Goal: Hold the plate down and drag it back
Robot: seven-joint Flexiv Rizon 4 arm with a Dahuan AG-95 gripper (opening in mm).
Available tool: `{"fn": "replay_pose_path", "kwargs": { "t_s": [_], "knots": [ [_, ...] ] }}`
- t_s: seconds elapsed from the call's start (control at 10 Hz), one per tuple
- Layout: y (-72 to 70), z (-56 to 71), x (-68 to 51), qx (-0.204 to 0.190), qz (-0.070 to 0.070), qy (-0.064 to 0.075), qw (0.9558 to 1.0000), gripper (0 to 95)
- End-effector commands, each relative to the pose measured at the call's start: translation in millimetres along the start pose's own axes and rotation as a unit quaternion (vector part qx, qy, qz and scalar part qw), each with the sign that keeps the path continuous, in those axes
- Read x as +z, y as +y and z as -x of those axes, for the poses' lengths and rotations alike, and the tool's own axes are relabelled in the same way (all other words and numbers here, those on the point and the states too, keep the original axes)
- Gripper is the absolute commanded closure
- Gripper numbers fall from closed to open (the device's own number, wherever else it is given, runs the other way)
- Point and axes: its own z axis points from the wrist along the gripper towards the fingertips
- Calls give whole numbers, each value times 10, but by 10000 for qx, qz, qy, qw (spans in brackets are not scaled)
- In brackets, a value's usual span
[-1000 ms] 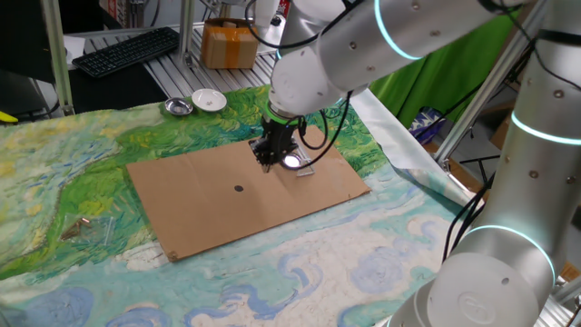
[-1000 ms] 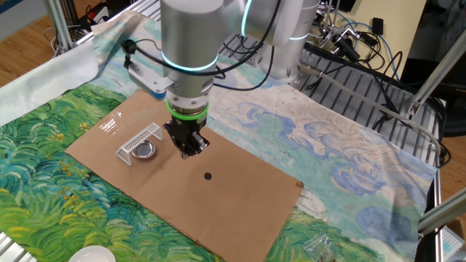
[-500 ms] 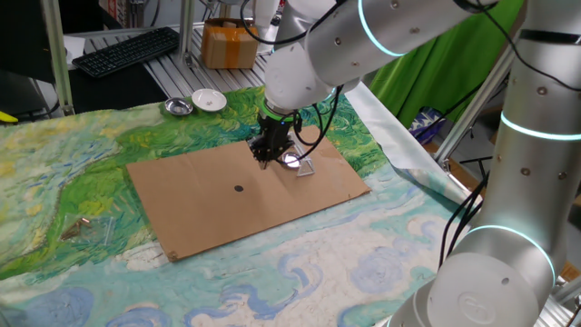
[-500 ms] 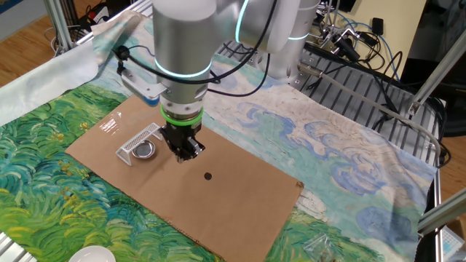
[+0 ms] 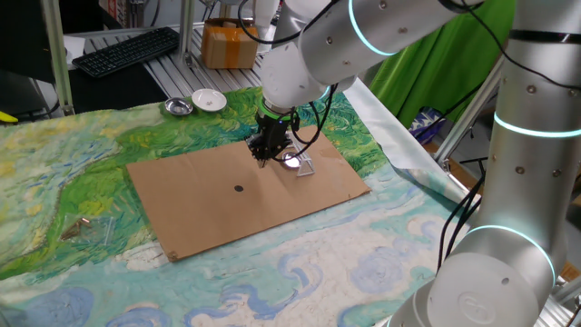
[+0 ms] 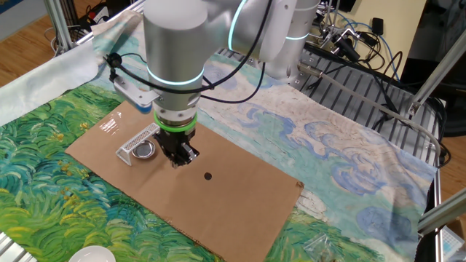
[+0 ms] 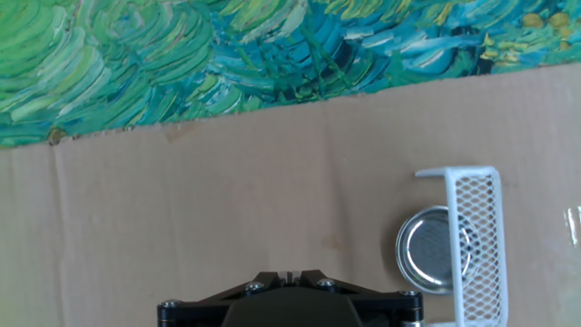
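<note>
The plate [image 5: 292, 161] is a tiny shiny silver dish lying on a brown cardboard sheet [image 5: 218, 204], partly under a white mesh bracket [image 5: 306, 167]. In the other fixed view the plate [image 6: 144, 151] lies just left of my gripper [image 6: 179, 161]. My gripper [image 5: 263, 157] hovers close above the cardboard beside the plate, with its jaws together and nothing in them. In the hand view the plate [image 7: 434, 251] lies to the right of my gripper [image 7: 289, 273], under the bracket [image 7: 477, 232], apart from the fingers.
A black dot [image 5: 239, 189] marks the cardboard's middle. A white bowl [image 5: 209, 100] and a second small silver dish [image 5: 178, 107] sit at the far edge of the painted cloth. Clear plastic pieces [image 5: 91, 229] lie near the left front. A keyboard [image 5: 127, 50] lies behind.
My gripper has moved a little across the cardboard, staying low beside the plate. The plate and bracket have not moved.
</note>
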Motion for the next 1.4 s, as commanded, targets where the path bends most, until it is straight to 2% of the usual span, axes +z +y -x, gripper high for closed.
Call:
{"fn": "replay_pose_path", "kwargs": {
  "t_s": [0.1,0.5,0.7,0.9,1.0,1.1,1.2,1.4],
  "knots": [
    [-4,9,-8,3,-15,18,10000,950],
    [-3,23,-14,71,10,12,10000,950],
    [-2,23,-14,19,-27,1,10000,950],
    [5,33,-19,-14,18,8,10000,950],
    [8,33,-19,-29,132,22,9999,950],
    [8,33,-19,-154,99,36,9998,950],
    [8,33,-19,-239,156,96,9995,950],
    [8,33,-19,-166,140,154,9996,950]
  ]
}}
